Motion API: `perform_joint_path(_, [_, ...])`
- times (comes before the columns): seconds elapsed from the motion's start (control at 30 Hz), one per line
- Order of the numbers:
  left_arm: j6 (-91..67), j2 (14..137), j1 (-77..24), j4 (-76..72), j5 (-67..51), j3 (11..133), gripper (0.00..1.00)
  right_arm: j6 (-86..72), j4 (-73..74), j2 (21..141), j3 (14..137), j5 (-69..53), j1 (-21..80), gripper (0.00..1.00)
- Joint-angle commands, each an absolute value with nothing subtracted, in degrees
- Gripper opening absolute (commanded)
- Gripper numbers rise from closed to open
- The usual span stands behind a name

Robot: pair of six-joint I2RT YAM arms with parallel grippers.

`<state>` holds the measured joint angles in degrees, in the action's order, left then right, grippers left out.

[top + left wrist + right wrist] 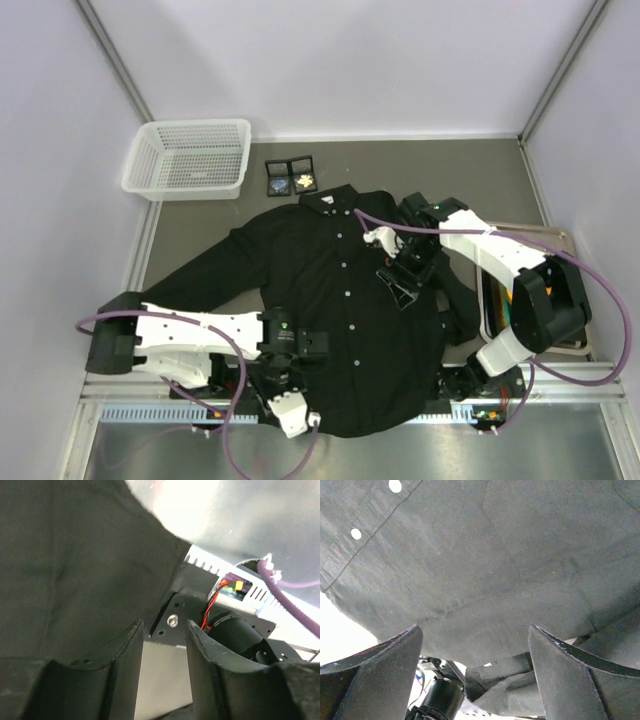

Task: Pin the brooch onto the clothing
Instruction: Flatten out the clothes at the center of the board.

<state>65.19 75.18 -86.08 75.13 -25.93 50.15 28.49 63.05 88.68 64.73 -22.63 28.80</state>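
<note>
We show the shirt (340, 300) spread flat mid-table, collar just beside the brooch (306, 181) in its case (278, 178), hem over the near rail (150, 412); the left gripper (165, 630) stands parted at the hem edge, the right gripper (475, 630) spread wide over the front, both holding nothing

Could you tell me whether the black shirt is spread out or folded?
Spread out: the shirt lies flat, front up, its white button row showing down the middle.
</note>
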Motion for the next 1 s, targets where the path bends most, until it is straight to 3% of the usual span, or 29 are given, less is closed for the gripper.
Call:
perform_joint_path(0.0, [63.37,69.70,-81.23,81.31,-19.43,52.38,0.45,29.53,66.27,84.38,68.03,-23.99,25.93,0.86])
perform_joint_path(0.2, [55.23,78.89,-39.37,60.77,-23.03,59.92,0.46,29.53,67.24,80.78,66.54,-23.91,21.71,0.85])
perform_joint_path(0.4, [41.41,91.92,-12.44,49.41,-27.34,66.71,0.44,29.44,66.97,81.47,66.18,-25.05,21.53,0.74])
perform_joint_path(0.63, [41.92,95.18,-2.91,43.42,-15.55,61.97,0.50,29.53,65.57,84.81,65.22,-26.45,23.20,0.68])
perform_joint_path(0.7, [41.40,96.58,-0.36,42.28,-14.42,61.70,0.67,29.27,65.13,85.60,64.52,-26.46,24.86,0.67])
perform_joint_path(0.87, [44.03,97.47,3.34,38.42,-11.87,59.77,0.68,28.65,63.81,86.48,63.72,-26.89,26.89,0.67])
perform_joint_path(0.97, [44.03,98.52,3.34,34.63,-8.97,58.19,0.58,28.21,63.63,86.84,63.81,-26.98,26.98,0.67])
